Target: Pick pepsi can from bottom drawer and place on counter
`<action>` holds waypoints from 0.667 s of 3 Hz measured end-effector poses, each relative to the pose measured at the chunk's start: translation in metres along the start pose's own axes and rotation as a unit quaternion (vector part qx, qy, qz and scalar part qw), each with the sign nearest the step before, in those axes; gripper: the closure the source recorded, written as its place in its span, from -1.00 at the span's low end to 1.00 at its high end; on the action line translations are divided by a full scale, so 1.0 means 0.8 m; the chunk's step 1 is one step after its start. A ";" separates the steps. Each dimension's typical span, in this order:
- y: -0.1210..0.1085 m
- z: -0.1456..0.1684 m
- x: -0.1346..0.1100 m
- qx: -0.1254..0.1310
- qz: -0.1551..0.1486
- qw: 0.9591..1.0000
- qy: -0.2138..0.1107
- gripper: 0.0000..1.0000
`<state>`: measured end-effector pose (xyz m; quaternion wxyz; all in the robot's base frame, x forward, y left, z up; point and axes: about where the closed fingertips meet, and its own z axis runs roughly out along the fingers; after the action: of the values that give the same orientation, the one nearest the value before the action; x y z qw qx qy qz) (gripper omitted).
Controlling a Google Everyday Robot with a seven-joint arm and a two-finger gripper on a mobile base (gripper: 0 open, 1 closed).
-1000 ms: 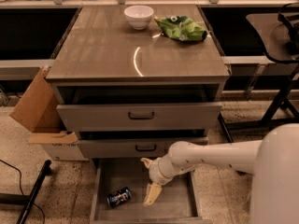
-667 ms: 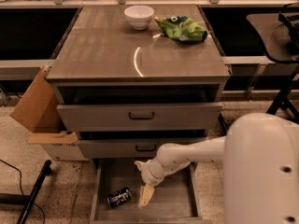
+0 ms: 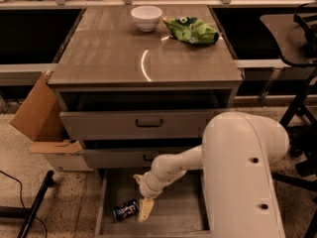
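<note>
The pepsi can [image 3: 126, 209] lies on its side on the floor of the open bottom drawer [image 3: 173, 216], near its left wall. My gripper [image 3: 145, 209] hangs inside the drawer just right of the can, its pale fingers [image 3: 146, 208] pointing down, almost touching the can. The white arm reaches in from the right and hides the right part of the drawer. The counter [image 3: 129, 53] is the glossy wood-grain top above the drawers.
A white bowl [image 3: 146, 18] and a green chip bag [image 3: 191, 29] sit at the back of the counter. Two upper drawers [image 3: 143, 124] are slightly ajar. A cardboard box [image 3: 40, 120] stands left of the cabinet. A dark chair [image 3: 297, 43] is at the right.
My gripper has moved left and down inside the bottom drawer, closing in on the can. The arm's big white link now fills more of the lower right.
</note>
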<state>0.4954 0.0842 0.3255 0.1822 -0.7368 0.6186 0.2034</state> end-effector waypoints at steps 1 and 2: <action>-0.002 0.026 0.001 -0.001 0.000 1.000 0.000 -1.00; -0.009 0.079 0.000 0.001 -0.014 1.000 -0.009 -1.00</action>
<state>0.4975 0.1181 0.2716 0.1915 -0.7432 0.6068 0.2068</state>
